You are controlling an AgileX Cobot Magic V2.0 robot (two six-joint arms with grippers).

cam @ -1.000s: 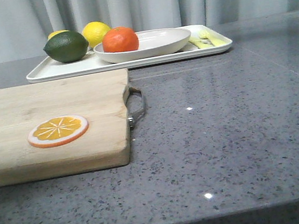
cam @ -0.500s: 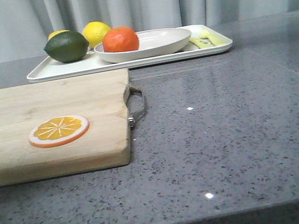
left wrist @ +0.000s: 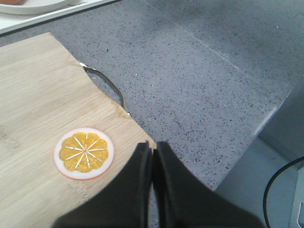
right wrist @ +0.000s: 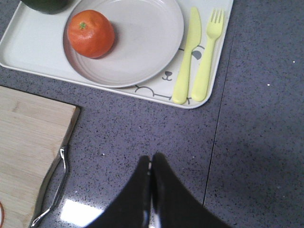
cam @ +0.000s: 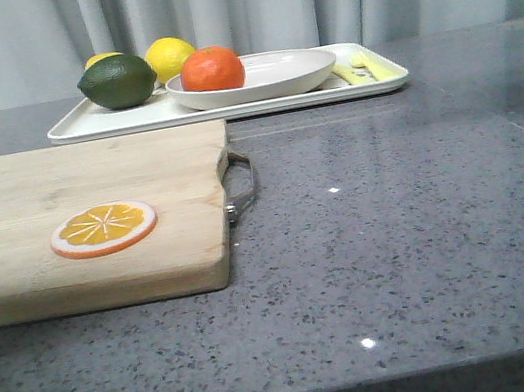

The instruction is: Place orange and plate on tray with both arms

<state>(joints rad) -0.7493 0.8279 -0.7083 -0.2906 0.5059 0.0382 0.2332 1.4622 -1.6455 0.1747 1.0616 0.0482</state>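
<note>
The orange (cam: 211,69) lies in the off-white plate (cam: 286,73), and the plate sits on the white tray (cam: 117,122) at the back of the table. In the right wrist view the orange (right wrist: 90,33) rests at one side of the plate (right wrist: 142,42), on the tray (right wrist: 28,47) with its bear drawing. My right gripper (right wrist: 151,159) is shut and empty above the grey table, short of the tray. My left gripper (left wrist: 152,147) is shut and empty above the corner of the cutting board (left wrist: 38,104). Only the left gripper shows in the front view.
A wooden cutting board (cam: 74,224) with a metal handle (cam: 240,185) fills the left front and bears an orange slice disc (cam: 103,229). A dark green lime (cam: 117,82) and a yellow lemon (cam: 169,57) lie on the tray's left. Yellow cutlery (right wrist: 197,57) lies on its right.
The front view has shifted by a few pixels; the objects keep their places. My right gripper has moved across and up a little, out of the front view; my left gripper has stayed still.
</note>
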